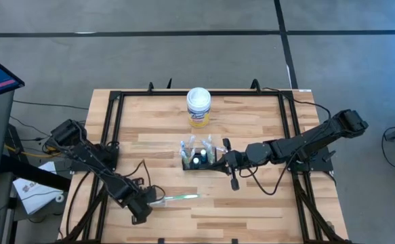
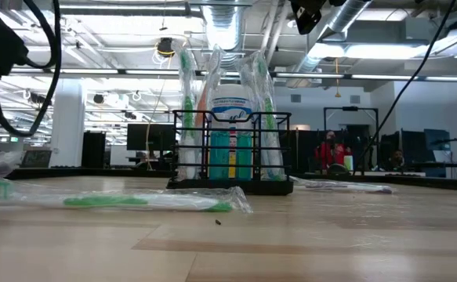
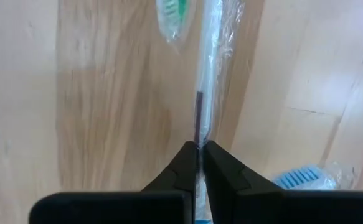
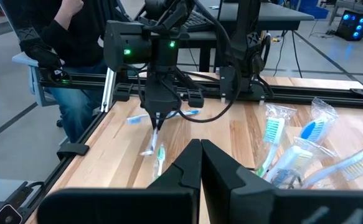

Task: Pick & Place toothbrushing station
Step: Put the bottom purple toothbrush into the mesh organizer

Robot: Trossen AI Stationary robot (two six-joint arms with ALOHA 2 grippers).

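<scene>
The toothbrushing station, a black wire-mesh caddy (image 1: 197,160), stands at the table's middle with several wrapped toothbrushes and two teal bottles upright in it; it also shows in the low view (image 2: 232,149). A wrapped green toothbrush (image 1: 181,198) lies on the table near the front, and also shows in the low view (image 2: 134,201). My left gripper (image 1: 148,203) is shut on another wrapped toothbrush beside it. My right gripper (image 1: 219,161) is shut, well above the table, higher than the caddy, with nothing showing between its fingers (image 4: 200,149). My left gripper pinches the wrapped toothbrush's handle end (image 3: 198,138) between its two fingertips, wrapper included. The fingers come from above, slanting toward the table's right. The green brush lies on the table beside the held one. My right gripper does not touch the caddy.
A white-lidded, yellow-labelled round canister (image 1: 198,107) stands behind the caddy. A wrapped blue toothbrush (image 3: 302,177) lies beside my left gripper. Another wrapped item (image 2: 346,186) lies right of the caddy. A seated person (image 4: 63,56) is beyond the table's left edge.
</scene>
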